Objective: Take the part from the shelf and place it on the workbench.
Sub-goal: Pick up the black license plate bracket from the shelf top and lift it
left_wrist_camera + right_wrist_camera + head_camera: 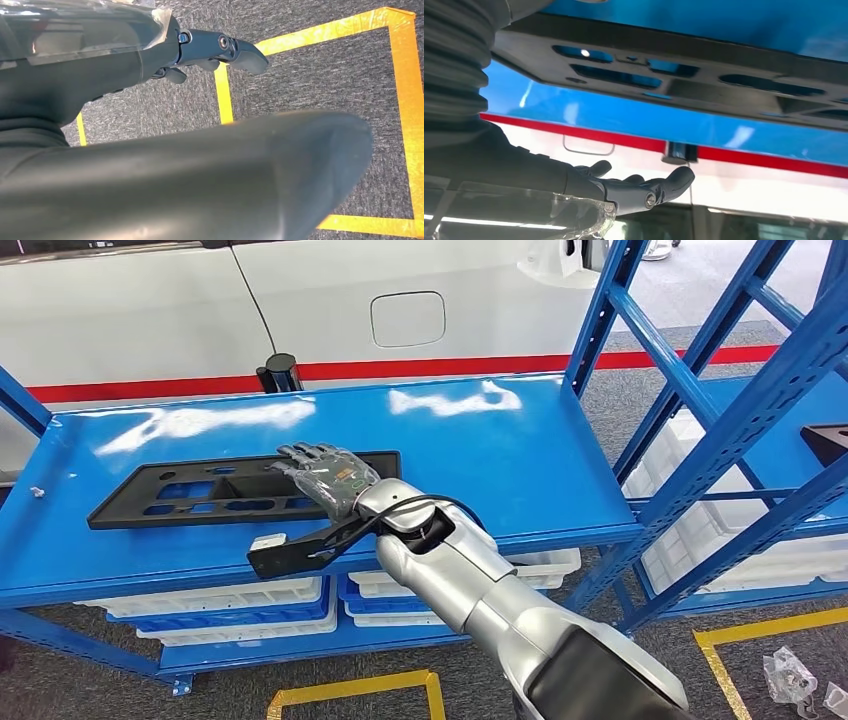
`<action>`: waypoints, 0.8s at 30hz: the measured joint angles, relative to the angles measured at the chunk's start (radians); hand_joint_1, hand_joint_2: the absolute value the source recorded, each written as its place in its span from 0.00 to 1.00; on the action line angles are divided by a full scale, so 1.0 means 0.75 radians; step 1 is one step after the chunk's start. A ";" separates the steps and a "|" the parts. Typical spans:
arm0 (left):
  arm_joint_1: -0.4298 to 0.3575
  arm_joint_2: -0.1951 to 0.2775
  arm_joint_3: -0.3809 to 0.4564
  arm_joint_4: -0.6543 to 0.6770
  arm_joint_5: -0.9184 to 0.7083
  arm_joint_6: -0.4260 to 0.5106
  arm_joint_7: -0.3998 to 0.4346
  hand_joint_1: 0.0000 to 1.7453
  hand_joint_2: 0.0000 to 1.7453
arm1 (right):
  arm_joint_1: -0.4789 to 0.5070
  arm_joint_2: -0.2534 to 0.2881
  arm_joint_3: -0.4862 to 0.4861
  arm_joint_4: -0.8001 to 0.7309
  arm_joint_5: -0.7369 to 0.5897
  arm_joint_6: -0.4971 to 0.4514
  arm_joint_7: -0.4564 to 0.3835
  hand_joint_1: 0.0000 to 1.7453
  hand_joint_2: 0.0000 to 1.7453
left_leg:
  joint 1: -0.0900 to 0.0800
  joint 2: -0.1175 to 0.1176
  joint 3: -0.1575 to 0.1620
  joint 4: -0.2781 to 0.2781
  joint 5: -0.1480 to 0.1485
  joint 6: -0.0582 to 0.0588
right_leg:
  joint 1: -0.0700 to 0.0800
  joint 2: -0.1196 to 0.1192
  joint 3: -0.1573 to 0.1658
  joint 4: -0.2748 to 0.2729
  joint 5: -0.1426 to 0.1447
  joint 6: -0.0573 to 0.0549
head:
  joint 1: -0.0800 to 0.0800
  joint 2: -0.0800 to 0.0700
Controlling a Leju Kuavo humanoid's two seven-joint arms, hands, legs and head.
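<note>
- Blue steel shelving (560, 455) ahead of me, glossy top w/ light glare.
- White bins (215, 598) on lower tier.
- Grey carpet floor (330, 665), yellow tape lines (350, 685).
- White car body (150, 315), red stripe (420, 368) behind.

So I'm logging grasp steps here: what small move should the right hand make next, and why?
Probably lower and close the fingers on the flat black plastic panel: the right hand hovers open over its right end, palm down, holding nothing, while the panel lies flat on the blue metal shelf.

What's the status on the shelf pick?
Right hand open, over the black part, no grip yet. Left hand hanging over the floor, holds nothing. Part flat on the blue shelf. Nothing in the way.
</note>
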 joint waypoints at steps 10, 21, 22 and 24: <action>0.002 0.005 0.001 0.000 0.023 0.007 -0.004 0.00 0.00 | -0.040 0.006 0.012 0.158 -0.025 0.000 0.036 0.00 1.00 | 0.000 0.000 0.000 0.000 0.000 0.000 | 0.000 0.000 0.000 0.000 0.000 0.000 | 0.000 0.000; 0.003 0.008 0.001 0.000 0.025 0.008 -0.004 0.00 0.00 | -0.055 0.007 0.033 0.250 -0.053 -0.004 0.101 0.00 1.00 | 0.000 0.000 0.000 0.000 0.000 0.000 | 0.000 0.000 0.000 0.000 0.000 0.000 | 0.000 0.000; 0.003 0.008 0.001 0.000 0.025 0.008 -0.004 0.00 0.00 | -0.055 0.007 0.033 0.264 -0.055 -0.007 0.113 0.00 1.00 | 0.000 0.000 0.000 0.000 0.000 0.000 | 0.000 0.000 0.000 0.000 0.000 0.000 | 0.000 0.000; 0.003 0.008 0.001 0.000 0.025 0.007 -0.004 0.00 0.00 | -0.062 0.005 0.032 0.300 -0.060 -0.020 0.137 0.00 1.00 | 0.000 0.000 0.000 0.000 0.000 0.000 | 0.000 0.000 0.000 0.000 0.000 0.000 | 0.000 0.000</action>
